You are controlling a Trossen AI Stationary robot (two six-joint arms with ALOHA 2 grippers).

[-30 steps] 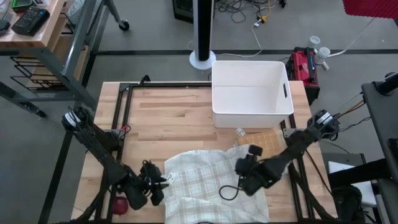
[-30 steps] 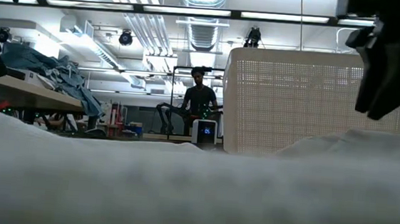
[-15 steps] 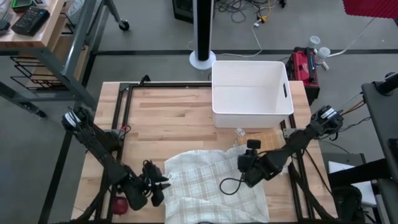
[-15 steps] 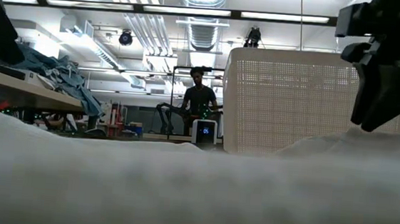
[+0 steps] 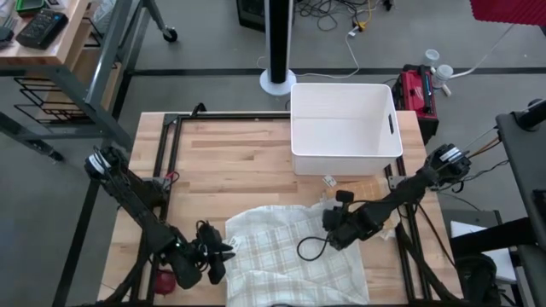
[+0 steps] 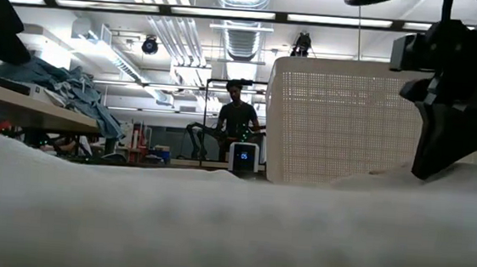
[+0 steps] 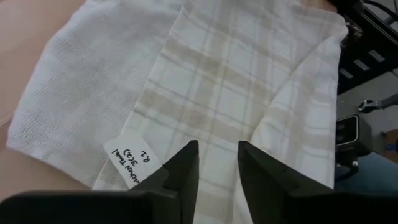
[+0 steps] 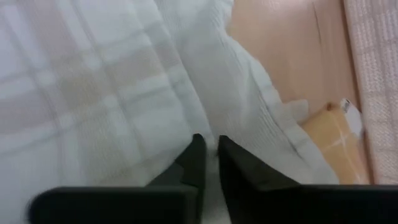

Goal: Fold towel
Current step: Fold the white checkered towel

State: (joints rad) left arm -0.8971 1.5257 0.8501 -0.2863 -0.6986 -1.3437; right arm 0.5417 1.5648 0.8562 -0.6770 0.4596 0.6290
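So the table [image 5: 230, 162] is pale butcher-block wood, planks running side to side, with a black metal frame around its edges. The floor below is grey concrete, and cables trail beyond the table's far end. A white plastic bin [image 5: 345, 128], rectangular with rounded corners, sits at the far right part of the table, well beyond the right claw [image 5: 334, 232]. From table height that same bin [image 6: 346, 121] shows a perforated, grid-like wall you can't make out from above. That low view also opens onto a workshop with ceiling strip lights, a bench piled with blue cloth on one side, and a person [image 6: 237, 121] standing far back.

The towel [image 5: 294, 256] lies rumpled on the near middle of the table, between the two claws. It's cream with a faint beige plaid, and the turned-over edge shows a plain white waffle-ish weave. The left wrist camera shows a small white tag [image 7: 132, 160] with handwriting, just ahead of the left claw's fingertips.

The left claw [image 7: 217, 155] hovers over the towel's left edge with a narrow gap between its fingers and nothing in it. The right claw is down on the towel's far right corner, fingers nearly together with a ridge of cloth [image 8: 249, 118] bunched right at the tips; looks like it's pinching the fabric. Just past it there's a tan-yellow checked cloth [image 8: 329, 134] on the wood.
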